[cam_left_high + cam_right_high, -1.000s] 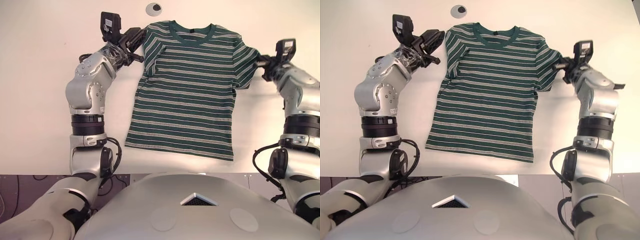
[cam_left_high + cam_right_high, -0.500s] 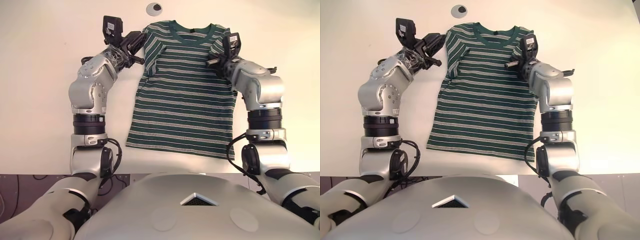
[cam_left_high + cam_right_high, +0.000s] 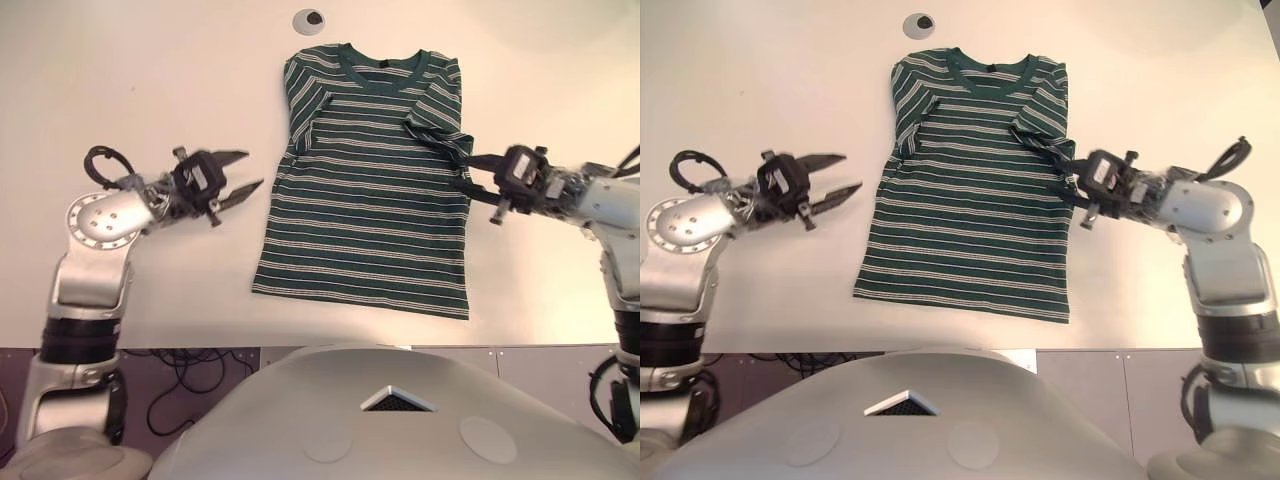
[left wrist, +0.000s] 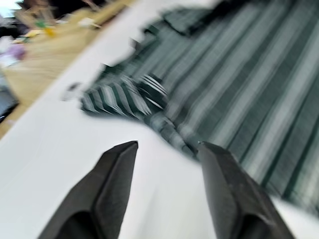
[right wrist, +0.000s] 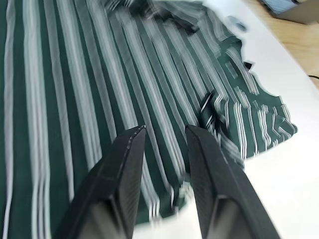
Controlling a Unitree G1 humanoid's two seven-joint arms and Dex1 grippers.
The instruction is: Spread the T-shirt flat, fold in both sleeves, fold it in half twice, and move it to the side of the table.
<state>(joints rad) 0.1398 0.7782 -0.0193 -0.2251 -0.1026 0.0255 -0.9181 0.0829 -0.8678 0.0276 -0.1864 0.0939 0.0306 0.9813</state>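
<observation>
Garment: one dark green T-shirt with white stripes (image 3: 365, 190) lies flat in the middle of the white bench (image 3: 150, 60), collar towards 12 o'clock.
Change: the right sleeve (image 3: 440, 128), stretched out towards 3 o'clock a second ago, now lies folded across the chest. Both arms have drawn back from the shoulders.
Meaning: with the left sleeve (image 3: 300, 100) also turned in, the sleeve step looks done. The first fold in half is likely next.
Left gripper (image 3: 245, 170): at 9 o'clock of the shirt, just beside it, jaws wide apart and holding nothing.
Right gripper (image 3: 478, 178): at the shirt's 3 o'clock edge, jaws apart and holding nothing.
Count: one shirt, two sleeves, two grippers, and one small round grey disc (image 3: 308, 17) past the collar at 11 o'clock.
</observation>
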